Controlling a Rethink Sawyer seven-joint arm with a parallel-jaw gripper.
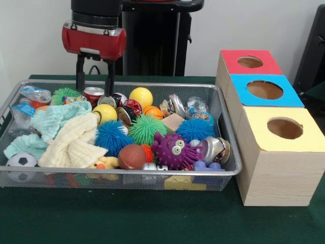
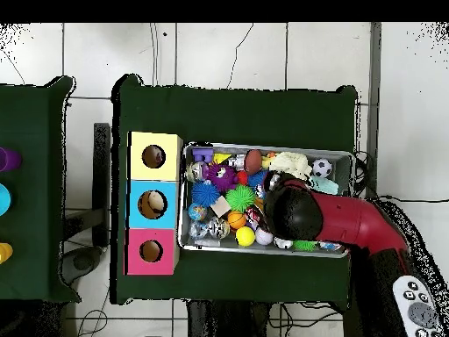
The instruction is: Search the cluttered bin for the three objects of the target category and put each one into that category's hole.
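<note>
The cluttered bin [image 1: 122, 173], a wide silver wire-mesh basket, sits on the green table and is full of toys, balls, cans and cloths. It also shows in the overhead view [image 2: 183, 197]. My gripper [image 1: 95, 90] hangs over the bin's far left part. It is open, with one black finger on each side of a red can [image 1: 93, 94]. Three wooden boxes stand beside the bin, each with a round hole in its top: red [image 1: 250, 62], blue [image 1: 265, 90] and yellow [image 1: 284, 128]. In the overhead view my arm [image 2: 351, 224] hides the gripper.
The bin holds a yellow ball [image 1: 140, 96], green [image 1: 146, 128] and blue [image 1: 111, 136] spiky balls, a purple monster toy [image 1: 174, 150], a brown football [image 1: 131, 156], a soccer ball [image 1: 20, 162] and cream [image 1: 76, 142] and teal [image 1: 61, 117] cloths.
</note>
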